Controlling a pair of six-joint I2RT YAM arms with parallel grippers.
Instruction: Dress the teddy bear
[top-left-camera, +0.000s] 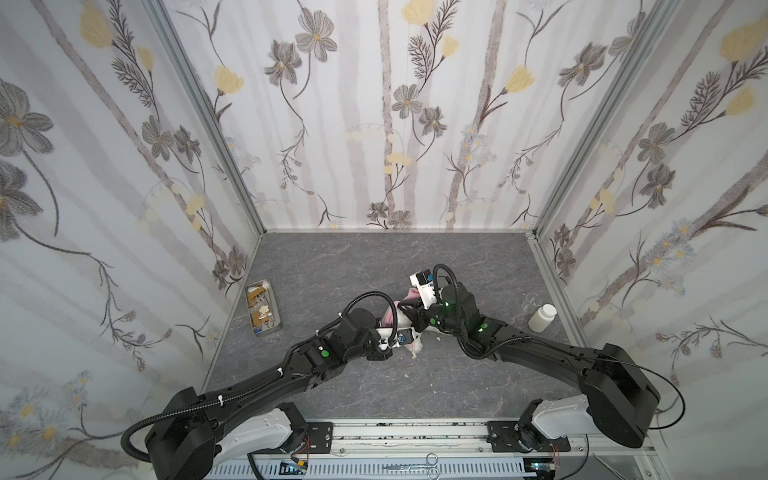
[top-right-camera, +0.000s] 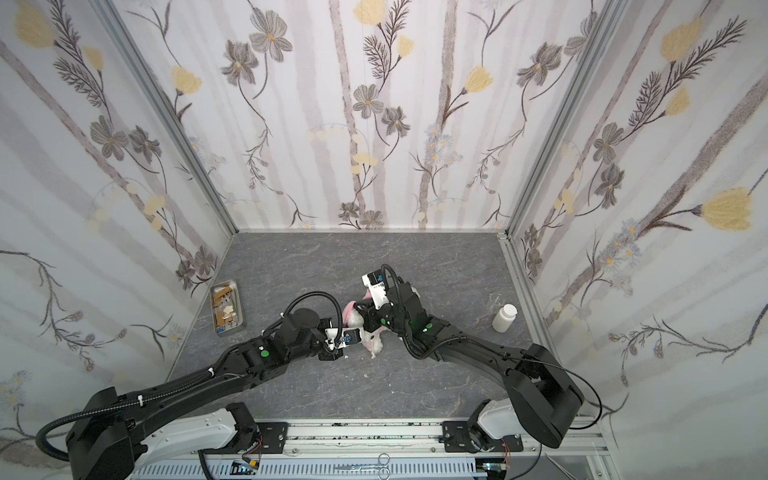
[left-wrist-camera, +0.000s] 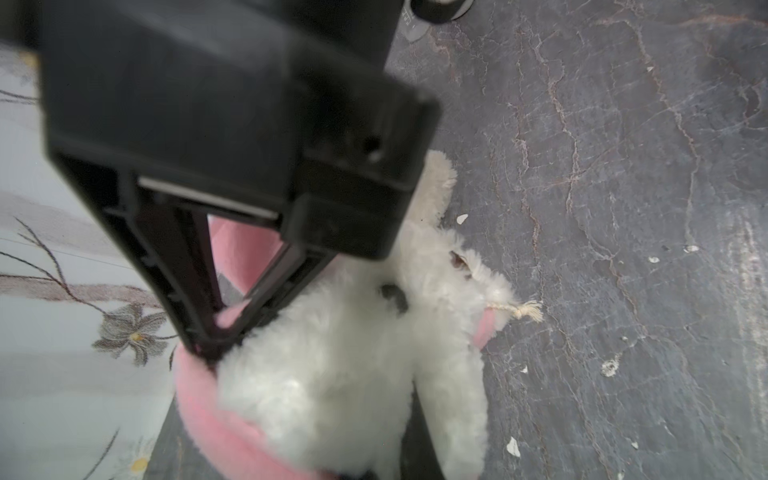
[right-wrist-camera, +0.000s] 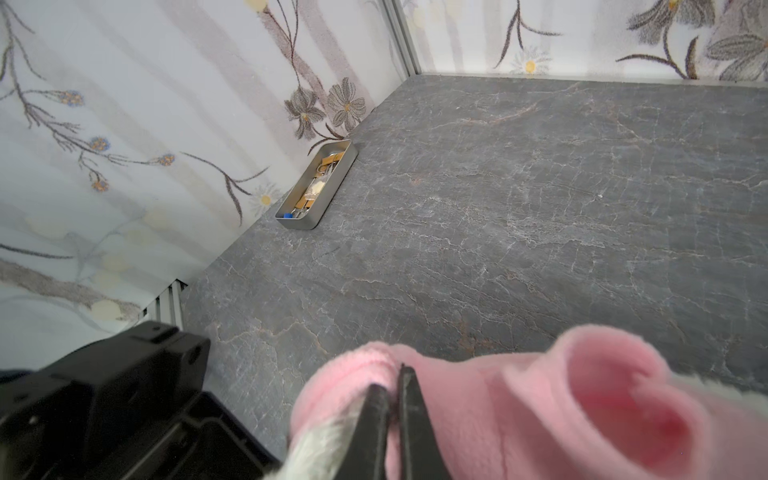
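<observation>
Above the table (right-wrist-camera: 498, 208), the hoodie (right-wrist-camera: 540, 395) is pinched by left pincer (left-wrist-camera: 212, 357) and right pincer (right-wrist-camera: 392, 386); the soft, light teddy bear (left-wrist-camera: 332, 374) is best held midbody

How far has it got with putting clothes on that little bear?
Partly done: the pink hoodie already wraps around part of the teddy bear. In hand: the left gripper and right gripper are each shut on its fabric. Left: most of the fur is bare and one pink opening looks empty, so it needs pulling on properly.
</observation>
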